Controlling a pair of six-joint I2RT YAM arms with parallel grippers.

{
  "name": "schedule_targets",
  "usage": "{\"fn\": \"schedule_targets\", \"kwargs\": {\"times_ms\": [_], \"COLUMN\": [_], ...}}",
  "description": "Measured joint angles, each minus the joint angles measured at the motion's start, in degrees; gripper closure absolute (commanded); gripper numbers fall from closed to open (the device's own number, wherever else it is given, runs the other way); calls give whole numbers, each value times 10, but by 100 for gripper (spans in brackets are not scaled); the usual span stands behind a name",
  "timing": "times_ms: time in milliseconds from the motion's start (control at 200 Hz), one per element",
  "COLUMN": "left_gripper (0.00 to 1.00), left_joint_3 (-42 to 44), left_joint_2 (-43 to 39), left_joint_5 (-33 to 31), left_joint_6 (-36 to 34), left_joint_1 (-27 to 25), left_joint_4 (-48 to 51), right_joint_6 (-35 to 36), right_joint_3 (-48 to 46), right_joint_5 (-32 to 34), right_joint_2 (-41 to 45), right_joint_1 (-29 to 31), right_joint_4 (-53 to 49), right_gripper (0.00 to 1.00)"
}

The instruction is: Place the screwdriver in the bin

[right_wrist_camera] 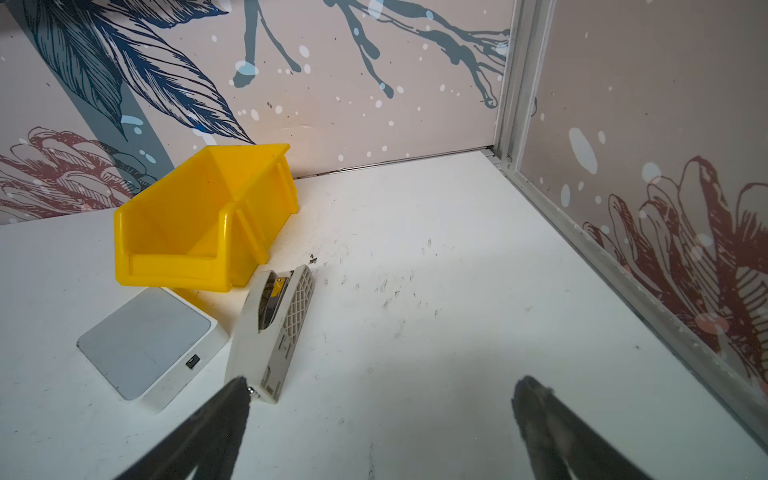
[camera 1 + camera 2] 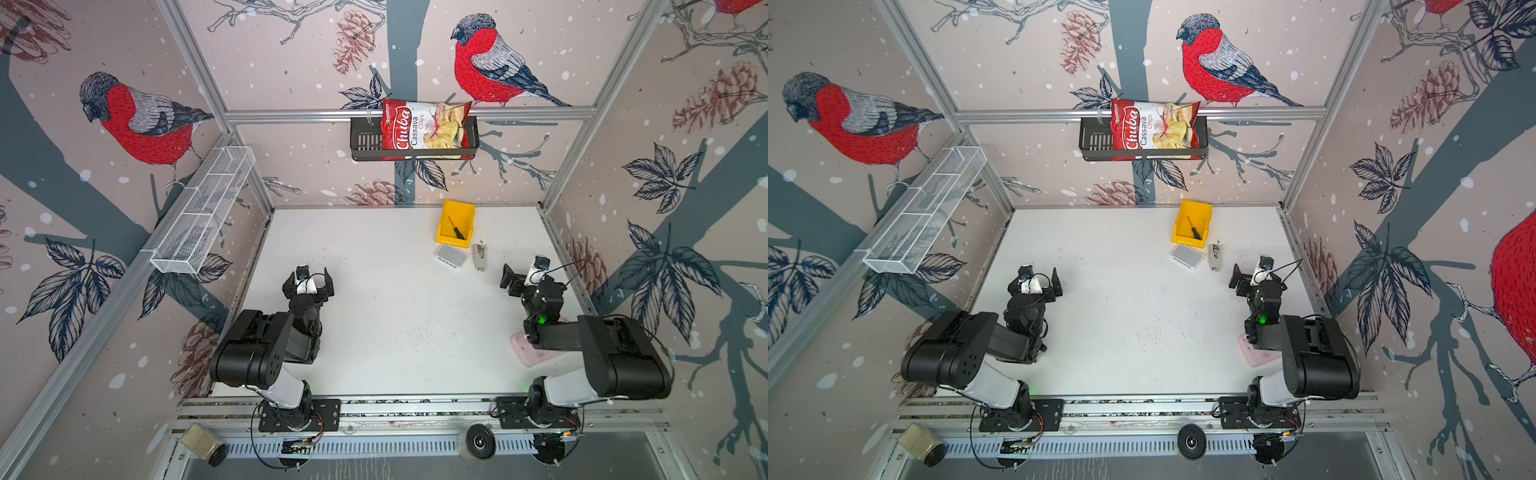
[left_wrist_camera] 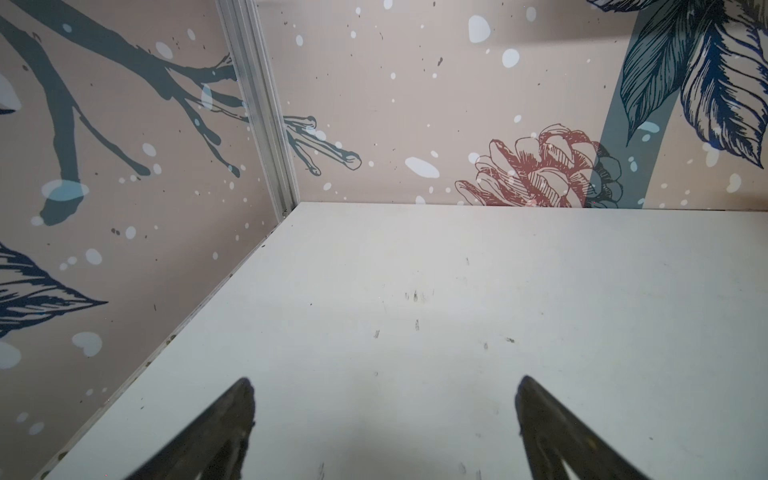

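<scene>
Both top views show the small slim screwdriver (image 2: 456,227) (image 2: 1194,228), with a black handle and a thin dark shaft, lying inside the small bright yellow plastic open-top bin (image 2: 452,243) (image 2: 1187,243). Its long axis runs on a slant across the bin floor. The handle end is down by the low front lip and the thin tip points up towards the tall back wall. In the right wrist view the yellow bin (image 1: 249,220) shows its side and lip, but the screwdriver cannot be made out there.

Just before the lip lies a flat square white box with a grey top (image 2: 449,256) (image 1: 149,340). Just beside that box lies a pale beige stapler (image 2: 480,257) (image 1: 274,328), on its side.

The right tool (image 1: 383,381) hangs near the stapler, jaws spread wide and holding nothing. The left tool (image 3: 385,381) hovers well apart on the other side, also released and empty. A pale pink flat pad (image 2: 528,353) lies partly under the right arm.

All of this rests on a white table (image 2: 374,291) marked with dark specks and scuffs. Around it stand aluminium-framed walls papered with red-breasted birds, pine cones and dark leaves. A white wire mesh basket (image 2: 203,216) hangs on the left wall. A black wall basket (image 2: 365,141) on the back rail holds a red and white bag of cassava chips (image 2: 424,126).
</scene>
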State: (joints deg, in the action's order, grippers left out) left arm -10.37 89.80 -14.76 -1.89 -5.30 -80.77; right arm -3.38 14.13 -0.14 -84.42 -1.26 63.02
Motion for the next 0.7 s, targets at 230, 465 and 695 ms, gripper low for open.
{"fn": "schedule_targets", "kwargs": {"times_ms": [230,465,695], "left_gripper": [4,4,4], "left_joint_3": [-23,-23,-23], "left_joint_2": [0,0,0], "left_joint_5": [-2,-2,-2], "left_joint_6": [6,6,6], "left_joint_1": [7,7,7], "left_joint_4": [40,46,46], "right_joint_6": [-2,-3,-3], "right_joint_3": [0,1,1], "right_joint_5": [14,33,42], "right_joint_2": [-8,-10,-10], "right_joint_1": [3,9,10], "right_joint_4": [11,12,12], "right_gripper": [0,0,0]}}
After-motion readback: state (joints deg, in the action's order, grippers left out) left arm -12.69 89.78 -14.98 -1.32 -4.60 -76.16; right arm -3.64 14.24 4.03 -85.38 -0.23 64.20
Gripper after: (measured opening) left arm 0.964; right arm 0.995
